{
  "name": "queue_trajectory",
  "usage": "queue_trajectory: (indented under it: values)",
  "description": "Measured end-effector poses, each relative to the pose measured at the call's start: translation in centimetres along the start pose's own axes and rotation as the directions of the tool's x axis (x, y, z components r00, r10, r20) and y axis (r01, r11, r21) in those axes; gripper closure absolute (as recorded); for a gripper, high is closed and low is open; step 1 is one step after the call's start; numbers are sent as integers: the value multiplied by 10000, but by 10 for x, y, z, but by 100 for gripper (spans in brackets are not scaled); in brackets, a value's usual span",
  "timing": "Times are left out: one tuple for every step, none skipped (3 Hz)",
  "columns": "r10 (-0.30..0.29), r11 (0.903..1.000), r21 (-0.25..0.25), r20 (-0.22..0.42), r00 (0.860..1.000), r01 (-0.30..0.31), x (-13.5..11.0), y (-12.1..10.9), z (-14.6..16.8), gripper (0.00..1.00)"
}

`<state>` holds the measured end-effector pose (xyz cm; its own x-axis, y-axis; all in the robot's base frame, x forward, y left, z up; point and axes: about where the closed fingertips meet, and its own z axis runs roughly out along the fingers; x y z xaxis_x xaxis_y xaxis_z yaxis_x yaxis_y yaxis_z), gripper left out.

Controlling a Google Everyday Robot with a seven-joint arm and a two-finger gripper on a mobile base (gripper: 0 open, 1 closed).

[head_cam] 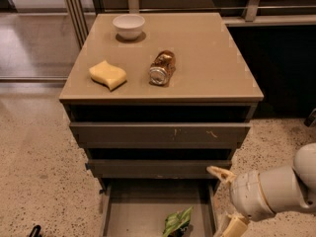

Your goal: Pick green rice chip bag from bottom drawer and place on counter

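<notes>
My hand [220, 201] hangs wide open, holding nothing, just right of the pulled-out bottom drawer [133, 216]. The green rice chip bag [177, 222] lies inside, untouched.

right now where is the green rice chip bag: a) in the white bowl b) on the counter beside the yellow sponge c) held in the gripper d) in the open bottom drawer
D: the green rice chip bag lies in the open bottom drawer; the open gripper hangs at the drawer's right edge, apart from the bag.
</notes>
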<state>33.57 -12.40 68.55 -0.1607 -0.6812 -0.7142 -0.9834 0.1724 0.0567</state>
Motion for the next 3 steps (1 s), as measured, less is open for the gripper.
queue_trajectory:
  values:
    - [622, 9951, -809, 743, 9953, -561, 36, 10, 39, 0]
    - [770, 9927, -997, 867, 9933, -682, 41, 12, 46, 0]
    - [854, 9954, -512, 789, 9932, -815, 44, 20, 50, 0]
